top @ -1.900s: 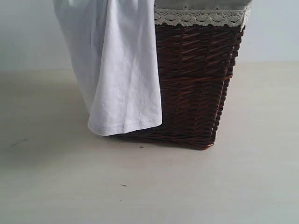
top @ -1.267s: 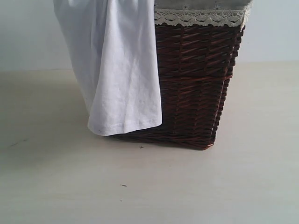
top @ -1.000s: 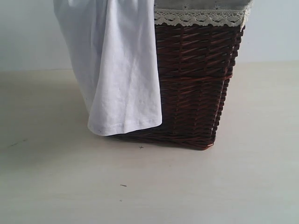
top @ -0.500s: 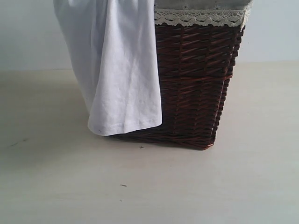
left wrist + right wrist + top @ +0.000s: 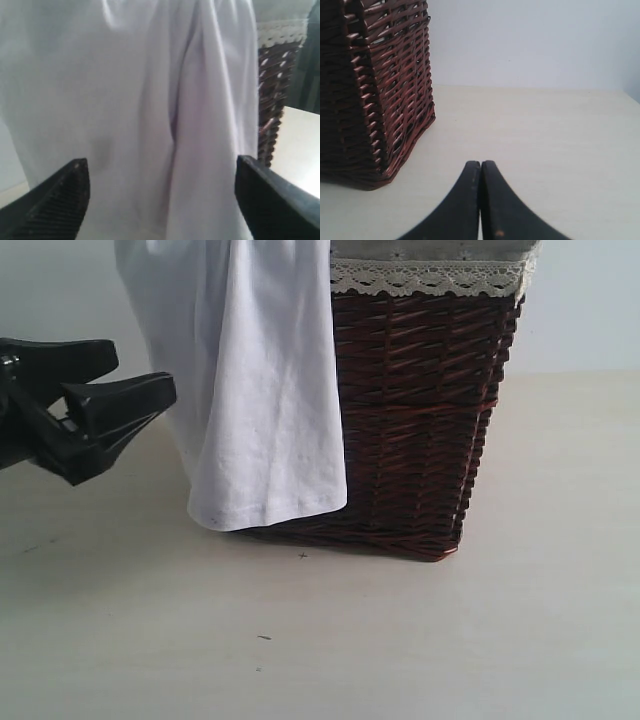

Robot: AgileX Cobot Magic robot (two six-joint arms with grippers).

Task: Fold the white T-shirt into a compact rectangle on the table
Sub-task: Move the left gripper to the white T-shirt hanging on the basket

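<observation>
Laundry at the table (image 5: 400, 640): one white T-shirt (image 5: 265, 390) hangs over the rim of one dark wicker basket (image 5: 420, 420), its hem low near the surface, so no fold is made yet. Your left end effector (image 5: 143, 372) faces the draped cloth with jaws spread wide and empty, likely lined up to pinch the fabric and pull it clear. Your right end effector (image 5: 480, 167), clenched on nothing, hovers in front of the basket, off to its right. Count: one shirt, one basket, one lace-edged liner (image 5: 430, 278), two end effectors.
</observation>
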